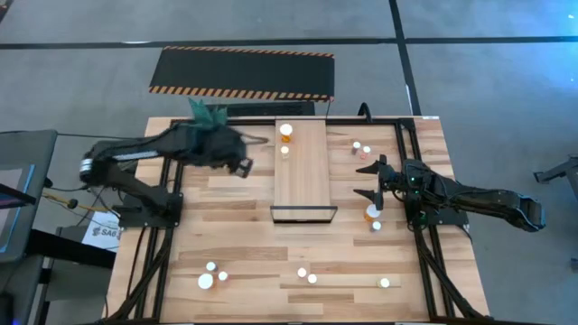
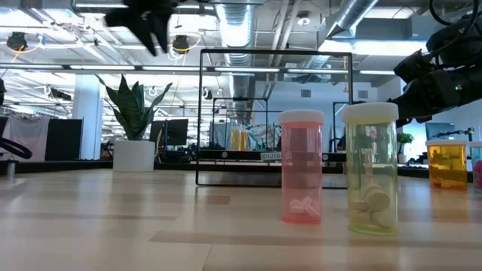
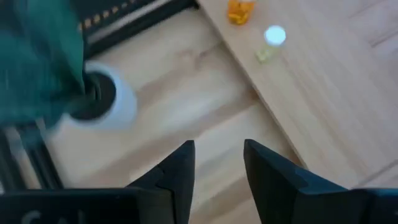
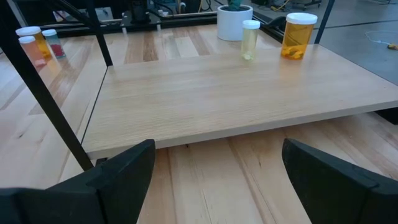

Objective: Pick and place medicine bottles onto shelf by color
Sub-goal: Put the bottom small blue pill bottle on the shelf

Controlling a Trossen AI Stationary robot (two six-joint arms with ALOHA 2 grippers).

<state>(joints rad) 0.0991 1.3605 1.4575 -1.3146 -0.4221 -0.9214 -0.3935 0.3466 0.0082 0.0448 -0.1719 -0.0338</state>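
The shelf lies in the middle of the table, its dark frame at the near end. An orange bottle and a smaller yellowish bottle stand on its far end, also in view as the orange bottle and the yellowish bottle. Other medicine bottles stand on the tabletop, right of the shelf, and along the near edge. My left gripper hangs raised, left of the shelf's far half, slightly open and holding nothing. My right gripper waits open, right of the shelf.
A white pot with a green plant stands at the far edge, under my left arm. A black mat with striped edges lies beyond the table. Close to the low camera stand a pink bottle and a yellowish bottle.
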